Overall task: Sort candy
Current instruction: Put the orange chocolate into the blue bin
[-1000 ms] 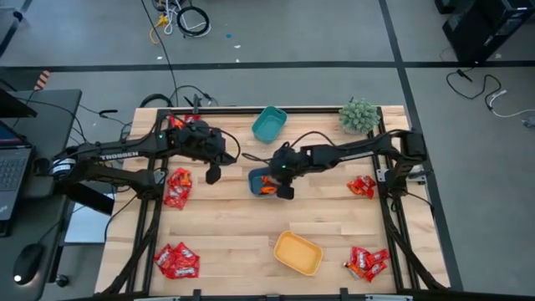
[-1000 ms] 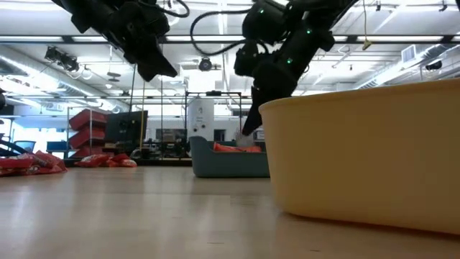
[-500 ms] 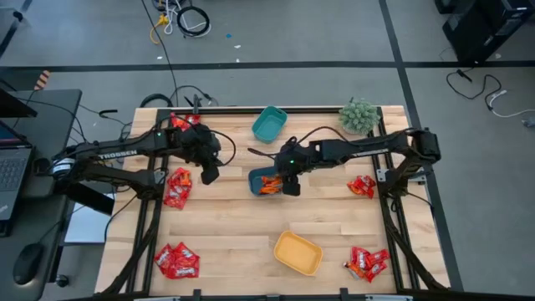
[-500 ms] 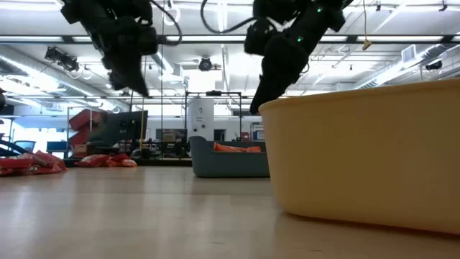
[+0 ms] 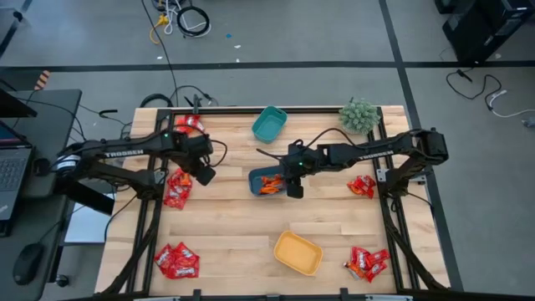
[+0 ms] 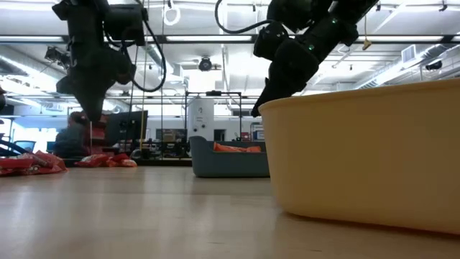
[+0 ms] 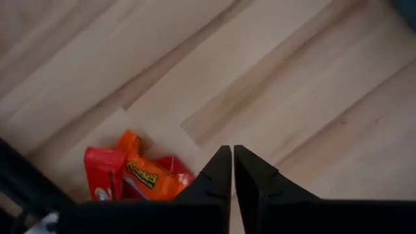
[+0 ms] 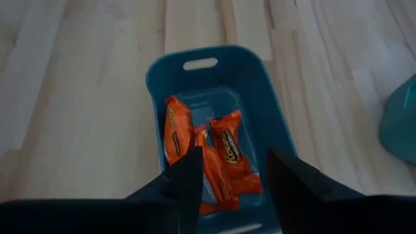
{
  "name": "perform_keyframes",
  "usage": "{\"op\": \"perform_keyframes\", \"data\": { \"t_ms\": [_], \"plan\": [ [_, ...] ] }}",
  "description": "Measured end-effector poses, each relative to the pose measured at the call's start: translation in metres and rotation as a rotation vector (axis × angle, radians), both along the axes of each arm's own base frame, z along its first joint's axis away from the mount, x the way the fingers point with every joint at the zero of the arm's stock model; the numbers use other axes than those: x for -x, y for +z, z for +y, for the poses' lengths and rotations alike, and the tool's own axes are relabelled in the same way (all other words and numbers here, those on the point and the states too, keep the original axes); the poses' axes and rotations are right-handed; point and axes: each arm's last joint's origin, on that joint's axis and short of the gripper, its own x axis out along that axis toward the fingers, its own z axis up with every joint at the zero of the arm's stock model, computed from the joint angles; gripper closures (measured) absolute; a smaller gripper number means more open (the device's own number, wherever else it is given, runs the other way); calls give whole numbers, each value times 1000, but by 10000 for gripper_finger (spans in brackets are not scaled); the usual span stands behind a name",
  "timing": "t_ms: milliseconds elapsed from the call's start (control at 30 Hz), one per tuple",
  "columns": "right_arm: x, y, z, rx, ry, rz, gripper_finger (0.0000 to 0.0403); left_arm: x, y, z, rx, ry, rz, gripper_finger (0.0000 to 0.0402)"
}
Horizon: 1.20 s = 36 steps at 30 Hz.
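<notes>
Hovering spread above the blue bin [image 8: 221, 78], the right gripper [image 8: 231, 172] hides part of 3 orange candies [image 8: 224, 149]; left gripper [image 7: 232, 162] pressed together, empty, over the table [image 7: 312, 97].

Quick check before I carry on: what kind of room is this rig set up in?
Most likely a robotics lab or workshop in a large open industrial hall. The low view shows a high ceiling with strip lights and racks of equipment; the high view shows a concrete floor with loose cables and a desk with a laptop beside the table.
</notes>
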Motion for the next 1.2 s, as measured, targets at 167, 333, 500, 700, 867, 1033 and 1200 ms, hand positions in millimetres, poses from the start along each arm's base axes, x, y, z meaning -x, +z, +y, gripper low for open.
{"op": "perform_keyframes", "data": {
  "t_ms": [167,333,500,700,867,1033,1200],
  "plan": [
    [0,0,1,6,8,-3,227,-5,-11,1,44,37,91,340],
    [0,0,1,18,23,-3,215,-7,-22,2,71,68,191,290],
    [0,0,2,23,29,-2,208,-5,-28,2,57,72,294,247],
    [-1,0,5,26,42,-3,208,7,-47,-1,63,70,374,220],
    [-1,1,8,32,57,-8,208,14,-64,-3,64,73,387,218],
    [-1,1,10,32,62,-11,208,18,-79,-5,108,53,351,218],
    [-1,1,10,35,60,-11,213,16,-84,-5,93,0,315,236]
  ]
}}
